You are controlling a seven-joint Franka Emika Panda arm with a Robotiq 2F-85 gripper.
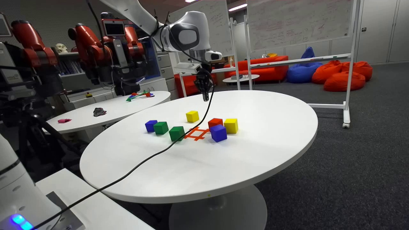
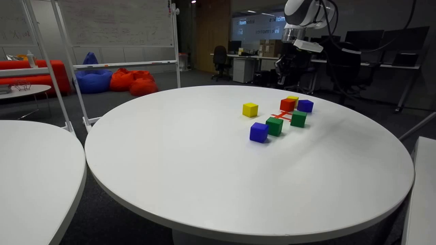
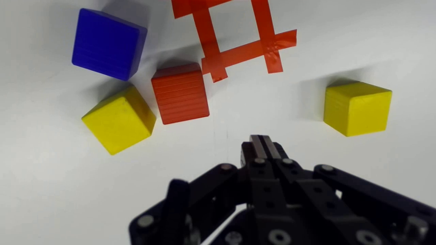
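In an exterior view, on the round white table (image 1: 262, 143), a blue cube (image 1: 219, 133) sits in front of a red cube (image 1: 215, 122). A yellow cube (image 1: 231, 126) is right, red tape strips (image 1: 199, 137) left.

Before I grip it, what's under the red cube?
In the wrist view, white tabletop shows around the red cube, red tape beside it; whatever lies directly beneath is covered.

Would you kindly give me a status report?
Gripper shut, empty, above table. Red block apart from it, beside red tape. Black cable cuts across an exterior view.
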